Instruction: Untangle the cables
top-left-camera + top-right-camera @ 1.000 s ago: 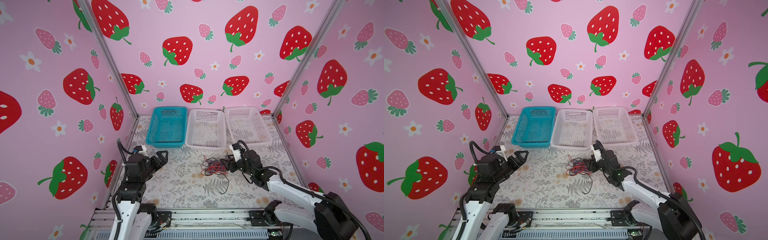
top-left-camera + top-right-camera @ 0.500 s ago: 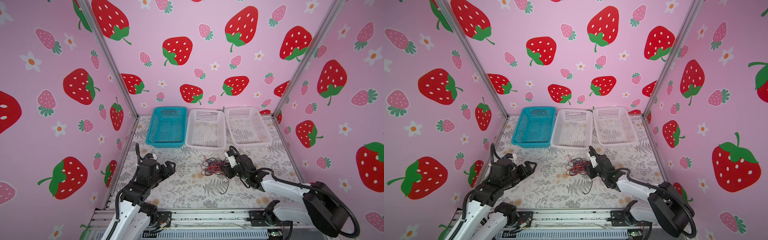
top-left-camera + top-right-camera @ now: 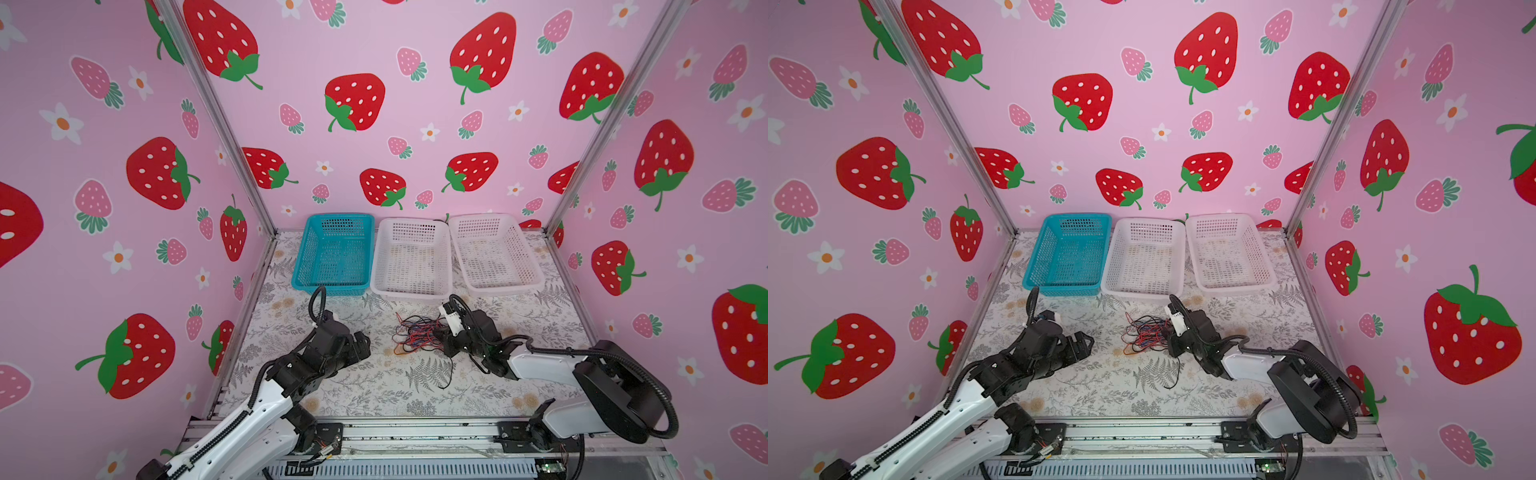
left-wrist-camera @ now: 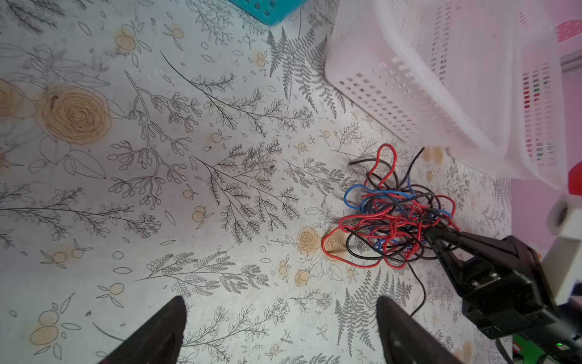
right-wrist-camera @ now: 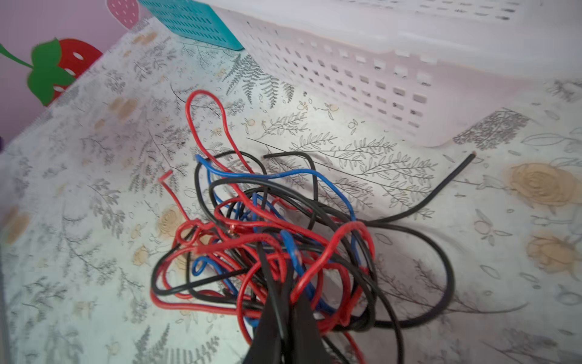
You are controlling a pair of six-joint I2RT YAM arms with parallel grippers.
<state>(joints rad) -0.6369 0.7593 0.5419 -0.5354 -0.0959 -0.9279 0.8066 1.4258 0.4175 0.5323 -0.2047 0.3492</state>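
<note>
The cables lie in one knot of red, black and blue strands on the flowered mat, just in front of the middle basket. My right gripper sits low at the knot's right edge. Its fingers are pressed together, with a black strand pinched between them and red loops around the tips. My left gripper stands open to the left of the knot, apart from it, with nothing between its fingers. In the left wrist view the cables lie ahead, and the right gripper bites into them.
Three baskets stand in a row at the back: a teal basket, a white middle basket and a white right basket. One loose black strand trails toward the front edge. Pink walls close in on both sides.
My right gripper has dropped onto the knot's right edge and shut on the strands. My left arm has lowered and reached forward toward the knot, its jaws still open.
</note>
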